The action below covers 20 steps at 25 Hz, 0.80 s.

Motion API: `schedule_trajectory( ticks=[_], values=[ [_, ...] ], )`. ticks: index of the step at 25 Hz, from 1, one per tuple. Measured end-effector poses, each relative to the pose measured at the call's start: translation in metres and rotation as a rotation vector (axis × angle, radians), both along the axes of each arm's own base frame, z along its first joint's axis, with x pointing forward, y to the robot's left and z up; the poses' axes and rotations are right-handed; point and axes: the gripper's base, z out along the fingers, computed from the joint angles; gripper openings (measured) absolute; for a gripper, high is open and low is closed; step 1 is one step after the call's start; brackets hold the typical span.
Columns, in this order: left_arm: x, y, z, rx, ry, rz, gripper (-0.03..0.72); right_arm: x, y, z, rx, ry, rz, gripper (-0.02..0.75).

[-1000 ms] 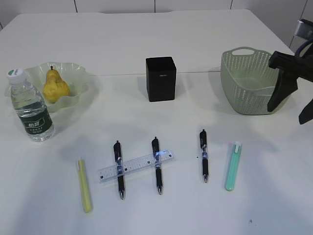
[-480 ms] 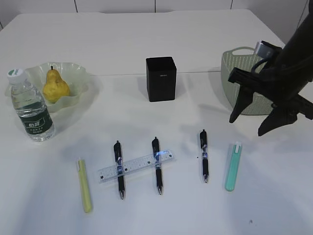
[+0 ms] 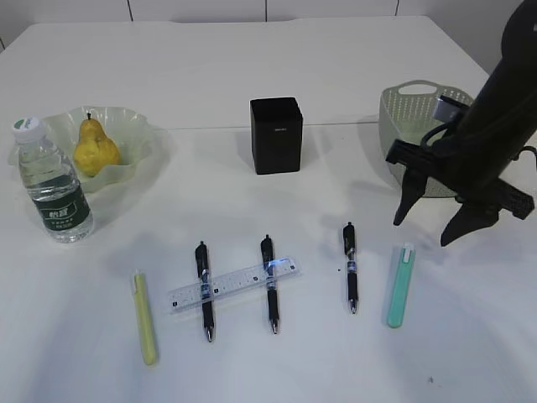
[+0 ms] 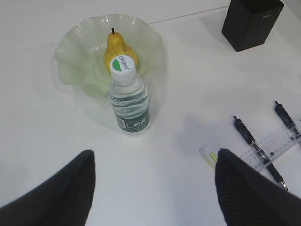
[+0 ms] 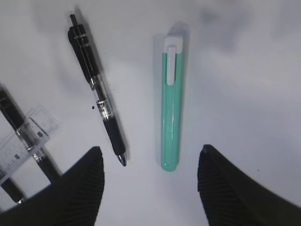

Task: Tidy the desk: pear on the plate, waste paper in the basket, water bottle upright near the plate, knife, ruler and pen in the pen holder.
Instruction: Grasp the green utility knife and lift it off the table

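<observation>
Above the teal knife (image 3: 399, 285), the right gripper (image 3: 436, 220) is held with jaws wide apart and empty. The left gripper (image 4: 155, 188) is likewise spread and empty near the water bottle (image 4: 129, 103), which stands upright beside the plate (image 4: 75, 66) bearing the pear (image 4: 117, 47).

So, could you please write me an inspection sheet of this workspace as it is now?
Surface: white table, no spills seen.
Job's things: pear on the plate; water bottle upright beside the plate; ruler lying across two black pens; third black pen apart; pen holder upright; basket at right, contents not visible; teal knife and yellow knife lying flat.
Grippers: right gripper open above the teal knife, holding nothing; left gripper open, empty.
Cables: a dark cable on the right arm near the basket.
Surroundings: pale panelled wall behind.
</observation>
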Motion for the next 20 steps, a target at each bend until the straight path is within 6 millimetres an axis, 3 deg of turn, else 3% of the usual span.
schedule_trajectory(
  ticks=[10,20],
  values=[
    [0.0,0.0,0.0,0.0,0.0,0.0,0.561,0.008,-0.002,-0.031,-0.05,0.058,0.005,0.494],
    [0.0,0.0,0.0,0.0,0.0,0.0,0.561,0.01,0.001,-0.035,-0.13,0.042,0.012,0.494]
  ],
)
